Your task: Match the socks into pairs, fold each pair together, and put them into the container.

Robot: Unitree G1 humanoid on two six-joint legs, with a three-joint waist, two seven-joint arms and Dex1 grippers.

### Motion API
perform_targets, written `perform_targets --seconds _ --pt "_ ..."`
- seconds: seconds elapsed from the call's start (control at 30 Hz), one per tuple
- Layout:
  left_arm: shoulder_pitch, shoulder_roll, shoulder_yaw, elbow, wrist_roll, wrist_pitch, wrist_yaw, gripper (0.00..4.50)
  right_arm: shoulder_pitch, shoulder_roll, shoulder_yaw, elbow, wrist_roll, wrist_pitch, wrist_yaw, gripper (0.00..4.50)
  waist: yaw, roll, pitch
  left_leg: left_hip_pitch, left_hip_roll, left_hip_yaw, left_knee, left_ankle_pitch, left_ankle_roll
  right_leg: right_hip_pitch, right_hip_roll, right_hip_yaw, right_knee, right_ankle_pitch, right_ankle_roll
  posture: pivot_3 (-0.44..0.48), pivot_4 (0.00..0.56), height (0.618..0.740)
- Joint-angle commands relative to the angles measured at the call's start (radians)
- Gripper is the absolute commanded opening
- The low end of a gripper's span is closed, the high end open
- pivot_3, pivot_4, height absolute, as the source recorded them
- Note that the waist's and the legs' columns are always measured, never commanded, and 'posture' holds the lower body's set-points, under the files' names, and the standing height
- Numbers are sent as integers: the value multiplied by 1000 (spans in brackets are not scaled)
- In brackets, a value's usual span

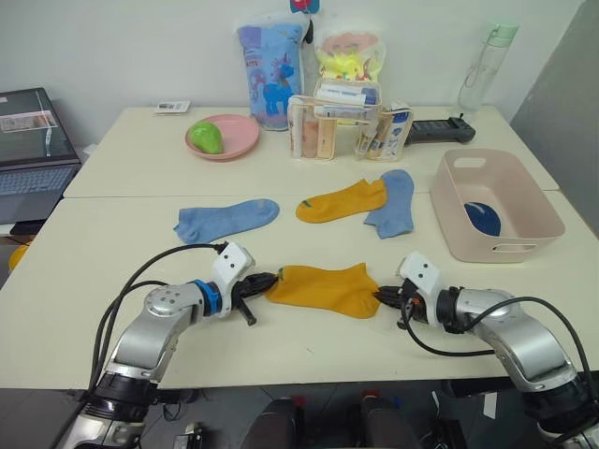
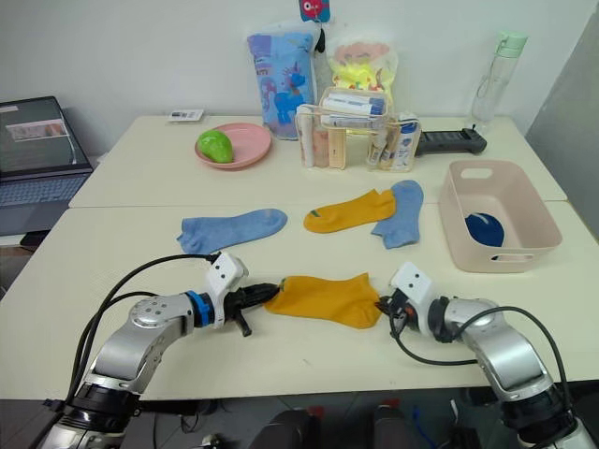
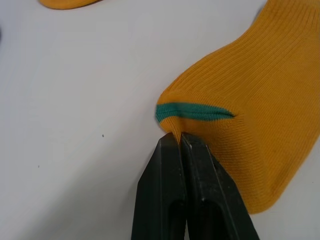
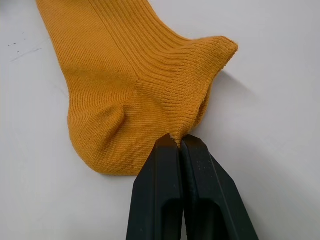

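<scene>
We've got the near mustard-yellow knit ankle sock (image 1: 323, 288) pinched at both ends: left gripper (image 1: 265, 281) clamped tight on a nip of fabric at the toe end with the green seam (image 3: 195, 111), right gripper (image 1: 385, 297) clamped on the rim of the cuff opening (image 4: 176, 135). In both wrist views the black fingers (image 3: 172, 200) are pressed together with only a fold of knit between them.

Two-end hold looks like it's there to straighten the sock and lay it flat on the near part of the table.

Sock sits on the cream table (image 1: 94, 281) at the near edge, between the two arms. Long axis runs left-right across us, toe to our left, cuff to our right.

Its partner, the second mustard-yellow sock (image 1: 342, 201), lies further back, also roughly left-right, overlapping one light-blue knit sock (image 1: 393, 204) that runs near-to-far. The other light-blue sock (image 1: 226, 220) lies apart to the left.

Pale pink rectangular plastic bin (image 1: 496, 210) sits at the right with a dark navy bundle (image 1: 484, 219) in it, likely the navy pair done.
</scene>
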Motion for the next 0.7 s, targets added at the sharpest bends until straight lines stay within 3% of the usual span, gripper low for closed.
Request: perform_targets --seconds 0.03,0.33,0.7 --pt "35 1 43 -64 -47 71 14 15 -10 -46 -22 -33 27 23 37 0 0 0 0 0 0 0 0 0 0 0 0 0 0 0 0 0 150 740" --pt "253 -5 115 -375 -189 273 95 15 -17 -169 -75 -97 191 160 162 0 1 0 0 0 0 0 0 -1 2 0 0 0 0 0 0 0 150 740" --pt "240 -48 81 -356 -149 251 190 15 -42 -169 -24 -1 164 99 167 0 9 0 0 0 0 1 0 -1 1 0 0 0 0 0 0 0 150 740"
